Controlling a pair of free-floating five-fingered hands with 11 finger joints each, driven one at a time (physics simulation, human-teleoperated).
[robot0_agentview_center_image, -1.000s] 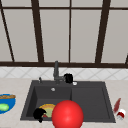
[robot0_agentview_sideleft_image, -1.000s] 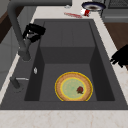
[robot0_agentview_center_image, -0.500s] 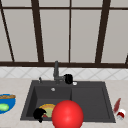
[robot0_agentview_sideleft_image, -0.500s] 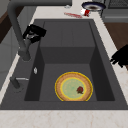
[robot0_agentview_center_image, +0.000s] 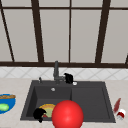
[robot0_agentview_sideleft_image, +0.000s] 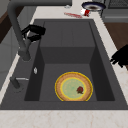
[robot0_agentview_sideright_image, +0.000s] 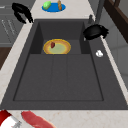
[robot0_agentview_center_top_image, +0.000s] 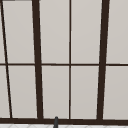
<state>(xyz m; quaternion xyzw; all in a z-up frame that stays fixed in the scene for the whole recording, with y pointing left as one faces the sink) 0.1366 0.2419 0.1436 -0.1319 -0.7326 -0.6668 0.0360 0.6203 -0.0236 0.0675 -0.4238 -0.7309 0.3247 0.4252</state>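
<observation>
my right hand (robot0_agentview_center_image: 68, 78) open beside the dark metal faucet (robot0_agentview_sideleft_image: 18, 37) | rigid, slick, grab its upright stem | left hand (robot0_agentview_center_image: 39, 114) loosely curled, holding nothing, by the sink's front rim (robot0_agentview_center_image: 30, 117)

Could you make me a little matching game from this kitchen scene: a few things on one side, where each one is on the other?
Things:
1. yellow plate
2. blue plate
3. right hand
4. left hand

Places:
A. at the sink's front rim
B. on the counter left of the sink
C. on the bottom of the sink basin
D. beside the faucet

Pairs: 1-C, 2-B, 3-D, 4-A
</observation>
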